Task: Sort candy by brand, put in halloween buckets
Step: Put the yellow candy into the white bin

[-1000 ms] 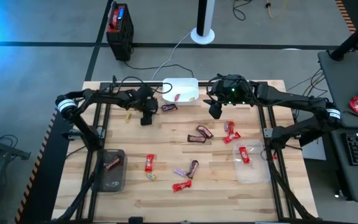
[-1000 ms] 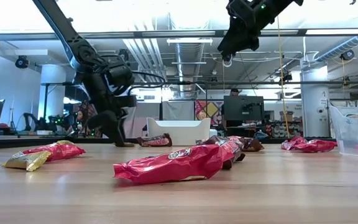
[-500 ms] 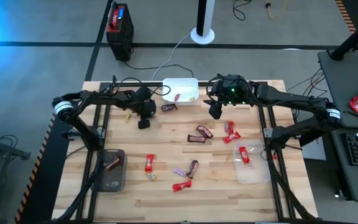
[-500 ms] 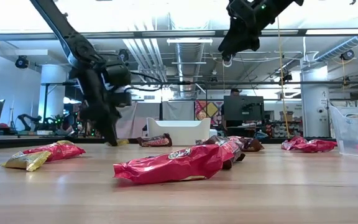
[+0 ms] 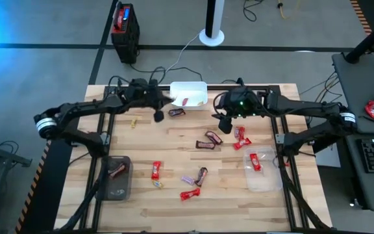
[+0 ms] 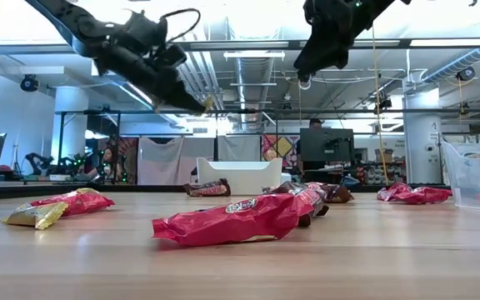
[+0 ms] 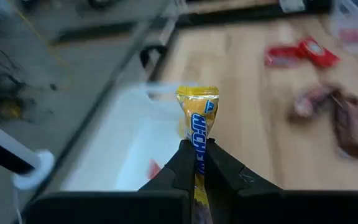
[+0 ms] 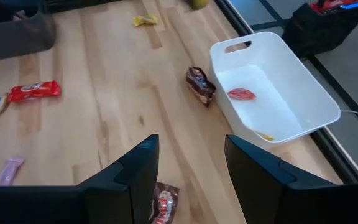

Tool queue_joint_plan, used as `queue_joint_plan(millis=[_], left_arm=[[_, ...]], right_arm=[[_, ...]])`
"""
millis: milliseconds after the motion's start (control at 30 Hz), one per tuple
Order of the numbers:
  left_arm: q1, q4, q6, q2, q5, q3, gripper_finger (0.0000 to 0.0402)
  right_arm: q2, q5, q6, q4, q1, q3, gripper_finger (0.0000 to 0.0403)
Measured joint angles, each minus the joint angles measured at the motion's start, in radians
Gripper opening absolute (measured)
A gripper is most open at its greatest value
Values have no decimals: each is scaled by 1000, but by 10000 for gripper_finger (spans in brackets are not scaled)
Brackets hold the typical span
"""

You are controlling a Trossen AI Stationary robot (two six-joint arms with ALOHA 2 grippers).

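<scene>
My left gripper (image 5: 158, 116) hangs in the air beside the white bucket (image 5: 188, 94) at the table's far edge, shut on a yellow wrapped candy (image 7: 197, 115). In the low view the gripper (image 6: 203, 106) is high above the table. My right gripper (image 5: 224, 125) hovers open over the far middle with nothing between its fingers (image 8: 135, 171). Red, brown, yellow and purple candies lie loose on the wood. A brown candy (image 5: 176, 112) lies right by the white bucket. The dark grey bucket (image 5: 117, 185) stands near left, the clear one (image 5: 265, 179) near right. My left gripper pinches the yellow candy near its back end (image 7: 197, 144) between its two fingertips. The fingers slant downward from the table's left and lie along the candy. The rest of the wrapper sticks out forward past the tips. The candy is lifted clear, over the white bucket's edge (image 7: 160, 93).
The white bucket holds a red candy (image 8: 241, 94); the grey bucket a brown one (image 5: 116, 171); the clear bucket a red one (image 5: 255, 162). Another yellow candy (image 5: 134, 121) lies at far left. A black-and-red box (image 5: 124, 25) stands on the floor beyond the table.
My left gripper has shut on the yellow candy at the table, then risen high and swung toward the white bucket, tipping from steeply down to a strong slant. The candy has gone up with it, clear of the wood. My right gripper has drifted slightly toward the near edge.
</scene>
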Motion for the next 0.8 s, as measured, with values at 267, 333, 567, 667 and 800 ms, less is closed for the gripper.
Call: queue_joint_plan(millis=[267,333,567,667,800], left_arm=[[26,-92,51,265,-25,231,3],[39,-147,69,337,-54,294,3],[76,-315,69,469,-23,450,32],[74,-353,66,486,-22,490,67],[76,-390,68,481,-31,517,120]], right_arm=[[0,0,13,-1,15,0,178],[0,1,18,-1,17,0,178],[0,0,37,-3,20,0,178],[0,0,37,-4,19,0,178],[0,0,39,-4,19,0,178]])
